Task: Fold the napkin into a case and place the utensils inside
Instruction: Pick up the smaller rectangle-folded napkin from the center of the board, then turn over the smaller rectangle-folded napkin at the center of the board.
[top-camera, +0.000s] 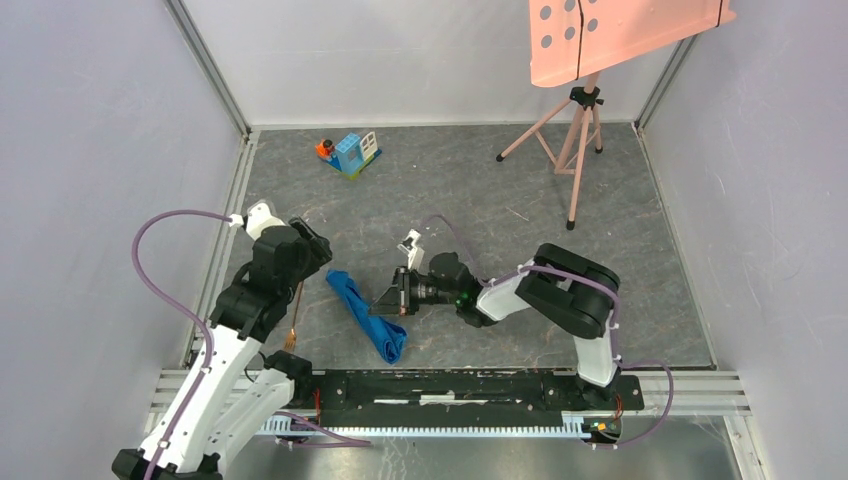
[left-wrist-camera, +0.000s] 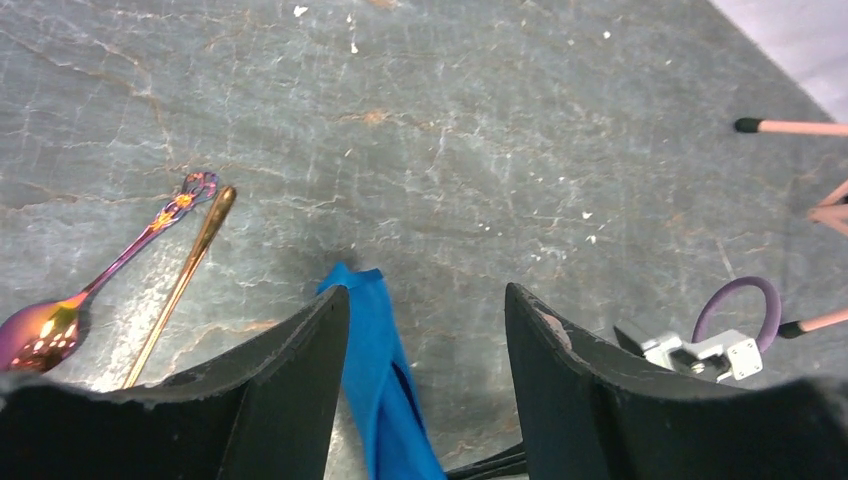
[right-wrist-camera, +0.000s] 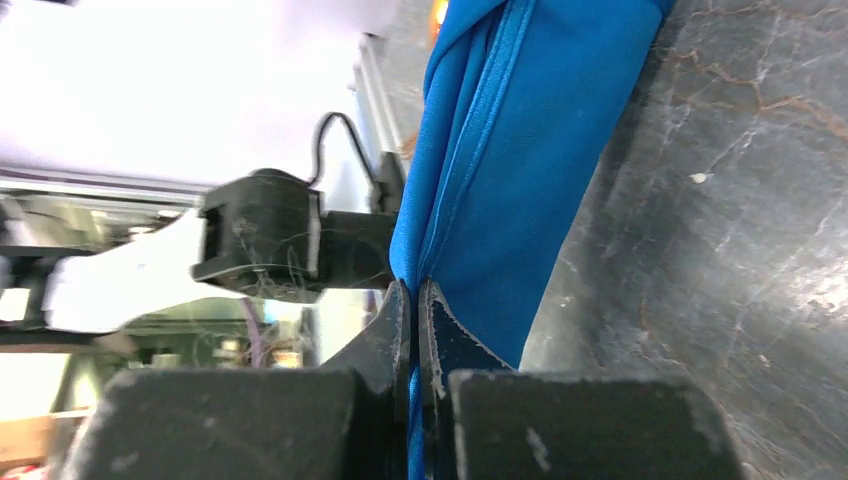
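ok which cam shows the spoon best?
Left wrist: the spoon lies almost whole on the table, bowl to handle tip, beside a golden handle. Top external shows only one thin coppery utensil by the left arm, type unclear. Right wrist shows only a bit of the spoon's bowl.

One bright blue cloth napkin (top-camera: 365, 315), one purple-gold metal spoon (left-wrist-camera: 110, 265), one golden metal fork (left-wrist-camera: 190, 275), one blue-and-white toy block house (top-camera: 352, 153), one pink tripod stand (top-camera: 575, 140).

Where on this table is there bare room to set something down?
Bare mat spans the middle, bordered by the toy block house, the tripod and the right arm; more lies right of that arm. Crowded near left: napkin, pinched by the right gripper, with spoon, fork and open left gripper beside it.
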